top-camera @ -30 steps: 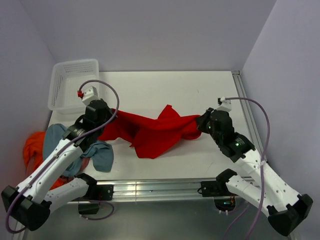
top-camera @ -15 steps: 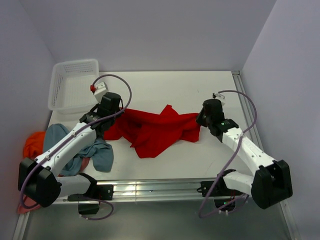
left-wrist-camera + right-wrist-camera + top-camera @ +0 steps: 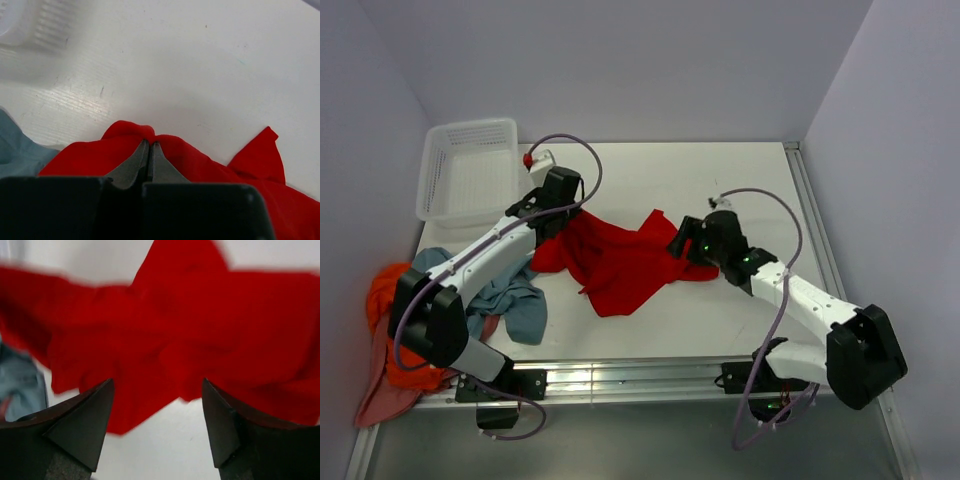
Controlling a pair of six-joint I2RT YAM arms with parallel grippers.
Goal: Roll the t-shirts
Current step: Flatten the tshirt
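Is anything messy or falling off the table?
Yes. The orange shirt and pink shirt seem to droop over the left edge of the table, and the red shirt lies crumpled, not flat.

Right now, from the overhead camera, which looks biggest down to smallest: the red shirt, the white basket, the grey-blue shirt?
1. red shirt
2. white basket
3. grey-blue shirt, though the left arm covers part of it, so its place behind the basket is unsure.
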